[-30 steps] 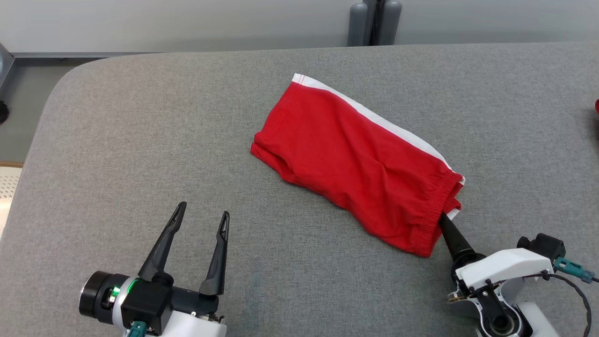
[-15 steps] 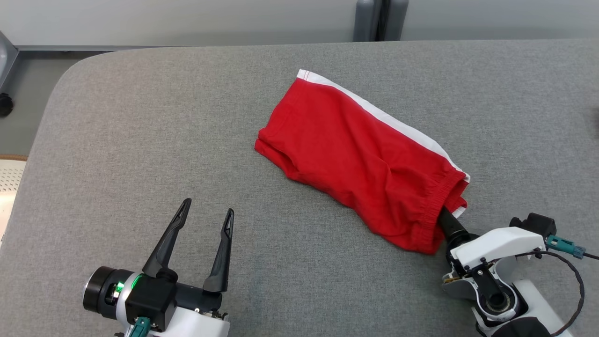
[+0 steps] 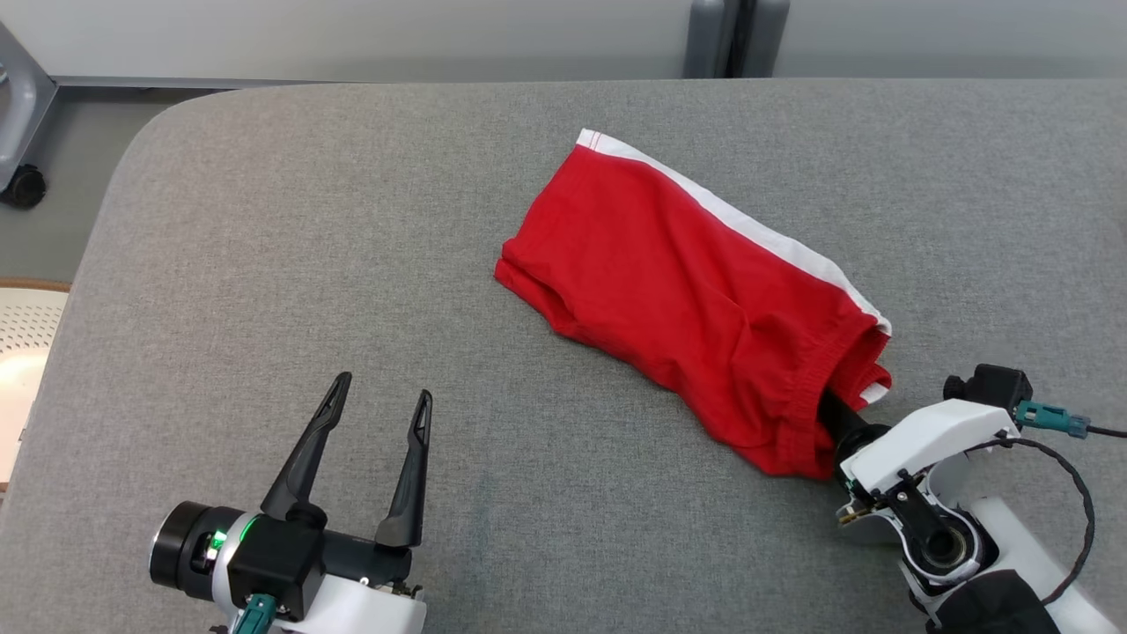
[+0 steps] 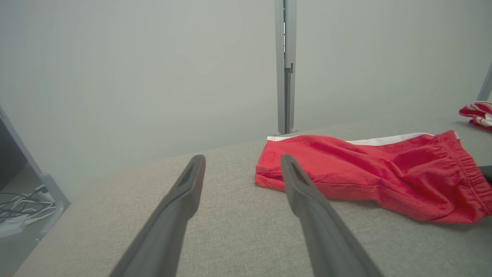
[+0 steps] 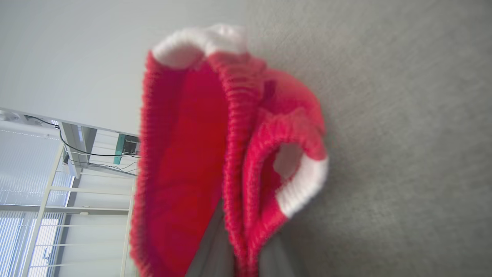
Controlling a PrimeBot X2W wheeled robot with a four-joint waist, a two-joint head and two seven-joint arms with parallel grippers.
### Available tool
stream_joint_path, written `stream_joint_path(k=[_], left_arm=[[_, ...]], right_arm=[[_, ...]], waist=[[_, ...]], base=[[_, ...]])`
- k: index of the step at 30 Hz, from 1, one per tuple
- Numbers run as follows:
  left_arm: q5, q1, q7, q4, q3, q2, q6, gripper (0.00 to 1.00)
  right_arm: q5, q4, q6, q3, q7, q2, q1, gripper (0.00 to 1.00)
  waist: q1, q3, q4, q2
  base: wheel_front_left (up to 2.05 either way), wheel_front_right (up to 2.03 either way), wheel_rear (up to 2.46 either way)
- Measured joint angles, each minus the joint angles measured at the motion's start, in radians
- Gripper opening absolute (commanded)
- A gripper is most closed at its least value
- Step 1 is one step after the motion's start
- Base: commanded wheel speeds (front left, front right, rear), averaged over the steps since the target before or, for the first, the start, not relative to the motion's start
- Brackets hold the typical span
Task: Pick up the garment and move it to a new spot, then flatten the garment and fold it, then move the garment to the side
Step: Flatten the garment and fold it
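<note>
Grey fabric table [image 3: 264, 264] under both my arms, pale wall behind it, with a grey post [image 3: 735, 35] standing just past the far edge. Caster wheel [image 3: 22, 187] on the floor off the far-left corner, a loose cable bundle [image 4: 23, 209] on a low shelf on that side. Second red-and-white cloth [image 4: 476, 113] sits far right on the table, well apart from the work. Garment [image 3: 687, 291] is red shorts with a white side stripe, lying flat and diagonal right of centre: leg hem far-left, elastic waistband near-right. Right gripper [image 3: 836, 418] is pushed into the waistband opening, so its fingertips are hidden under the cloth in the head view. Right wrist view has both fingers [image 5: 209, 246] tight on either side of a fold of the waistband elastic, pinching it. Left gripper [image 3: 383, 387] is over the near-left of the table, fingers spread wide, holding nothing, pointing far. Bare table between it and the shorts' leg hem, which lies to its far right.
</note>
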Motion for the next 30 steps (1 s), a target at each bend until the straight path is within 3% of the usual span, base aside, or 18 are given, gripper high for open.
stream_joint_path(k=[8,19,30], left_arm=[[-0.002,-0.004,0.000,0.005,-0.001,-0.001,0.000,1.00],[-0.002,-0.025,0.000,0.011,-0.008,-0.003,-0.002,1.00],[-0.005,-0.045,0.000,0.018,-0.026,-0.004,-0.006,1.00]], right_arm=[[0.007,-0.004,0.001,0.057,0.098,-0.095,-0.047,0.00],[-0.115,-0.004,0.000,0.185,0.171,-0.335,-0.167,0.00],[-0.208,0.088,0.000,0.297,0.225,-0.496,-0.343,0.00]], waist=[[0.0000,0.019,-0.004,0.0000],[0.0000,0.048,-0.002,0.0000],[0.0000,0.080,0.034,0.0000]], base=[[0.00,0.00,0.00],[0.00,0.00,0.00],[0.00,0.00,0.00]])
